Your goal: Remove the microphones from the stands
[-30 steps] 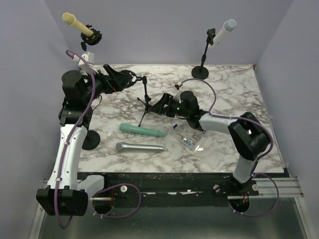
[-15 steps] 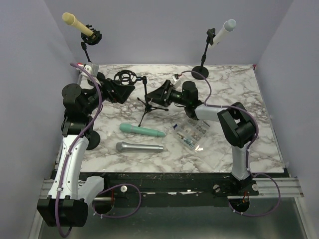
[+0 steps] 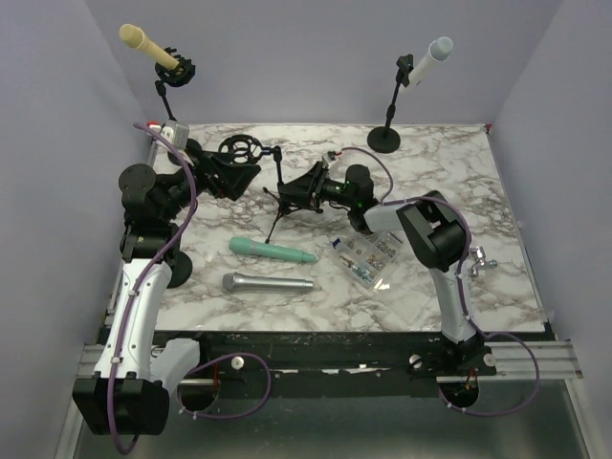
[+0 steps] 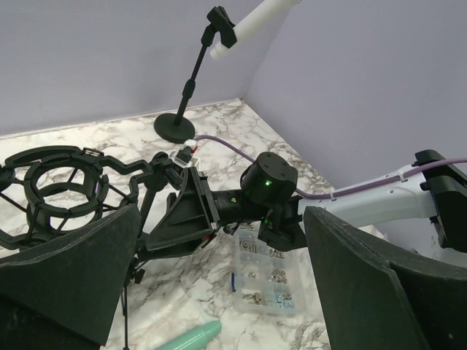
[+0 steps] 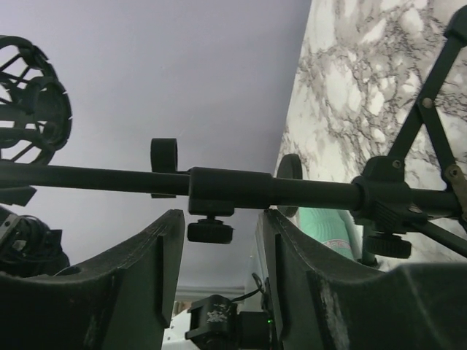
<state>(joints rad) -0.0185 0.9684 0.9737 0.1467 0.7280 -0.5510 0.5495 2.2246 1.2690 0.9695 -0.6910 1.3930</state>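
The marble-patterned table [image 3: 459, 182] carried a green microphone [image 3: 273, 251] beside a silver microphone [image 3: 268, 283], a clear box of small parts [image 3: 366, 258], a tripod stand [image 3: 280, 191], and a round-based stand [image 3: 385, 140] at its far edge.

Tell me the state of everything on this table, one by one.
Left pincer, wide open, empty.
Right pincer, partly open, at the tripod stand pole.
Tripod stand, standing, its ring mount empty.
Green microphone, lying loose on the table.
Silver microphone, lying loose beside it.
Yellow microphone, mounted, back left.
White microphone, mounted, back right.
Clear box, lying flat, small parts inside.
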